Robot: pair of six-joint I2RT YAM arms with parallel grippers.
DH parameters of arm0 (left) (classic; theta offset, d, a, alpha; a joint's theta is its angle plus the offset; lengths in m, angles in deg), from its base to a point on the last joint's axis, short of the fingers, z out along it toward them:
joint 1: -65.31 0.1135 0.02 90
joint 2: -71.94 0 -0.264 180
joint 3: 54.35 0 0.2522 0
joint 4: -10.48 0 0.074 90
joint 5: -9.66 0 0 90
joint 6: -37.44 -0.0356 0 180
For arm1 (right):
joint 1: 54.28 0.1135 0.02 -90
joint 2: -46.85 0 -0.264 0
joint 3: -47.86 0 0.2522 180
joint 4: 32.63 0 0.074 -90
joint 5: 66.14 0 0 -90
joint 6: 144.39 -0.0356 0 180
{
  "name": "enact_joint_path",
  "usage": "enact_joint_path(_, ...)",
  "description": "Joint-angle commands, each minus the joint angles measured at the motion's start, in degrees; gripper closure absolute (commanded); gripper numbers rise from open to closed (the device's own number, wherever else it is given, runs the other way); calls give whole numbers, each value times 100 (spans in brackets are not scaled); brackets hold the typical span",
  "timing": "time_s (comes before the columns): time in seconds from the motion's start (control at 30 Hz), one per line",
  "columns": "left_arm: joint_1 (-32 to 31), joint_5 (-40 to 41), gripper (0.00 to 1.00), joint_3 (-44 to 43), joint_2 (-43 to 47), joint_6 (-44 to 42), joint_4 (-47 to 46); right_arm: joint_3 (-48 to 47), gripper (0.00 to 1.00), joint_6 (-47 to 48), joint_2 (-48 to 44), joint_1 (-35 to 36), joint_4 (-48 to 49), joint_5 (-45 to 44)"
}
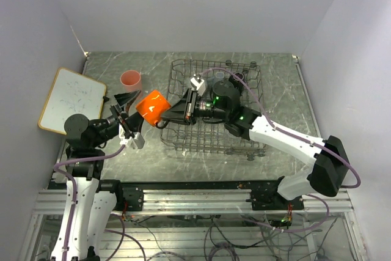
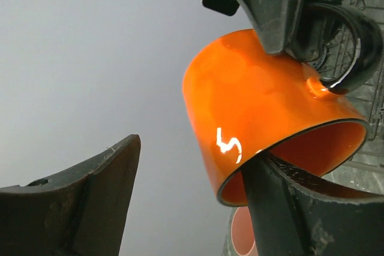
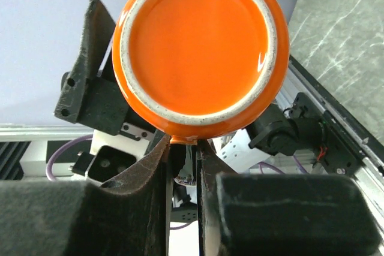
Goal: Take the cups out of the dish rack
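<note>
Orange mug [image 1: 153, 106] in mid-air at the dish rack's [image 1: 177, 71] 9 o'clock, pinched by its handle in the right gripper [image 3: 183, 148].
The left gripper [image 2: 197, 154] gapes wide, one finger inside the rim, gripping nothing. If the right lets go too soon, the mug likely drops, perhaps clipping the pink tumbler [image 1: 130, 79] at the mug's 11 o'clock.

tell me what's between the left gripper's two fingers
The orange mug's wall, in the left wrist view: one finger of the left gripper reaches into its mouth, and the other stands apart outside.
</note>
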Motion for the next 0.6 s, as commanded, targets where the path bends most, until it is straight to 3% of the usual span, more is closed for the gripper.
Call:
enact_joint_path(0.0, -26, -592, 25, -146, -67, -734, 311, 2, 100, -409, -47, 93, 1171, 210)
enact_joint_path(0.13, -34, -548, 30, -119, -63, -1449, 697, 136, 100, -764, 57, 148, 1664, 299)
enact_joint_path(0.23, -34, -442, 39, -29, -57, -1441, 516, 224, 100, -853, 77, 158, 1765, 280)
enact_joint_path(0.47, -34, -536, 90, 66, -33, -1481, 277, 288, 100, -952, 165, 155, 1853, 272)
enact_joint_path(0.5, -29, -555, 93, 29, -51, -1509, 397, 296, 93, -945, 169, 149, 1843, 267)
enact_joint_path(0.57, -30, -481, 93, -134, -140, -1556, 783, 317, 63, -900, 170, 135, 1793, 263)
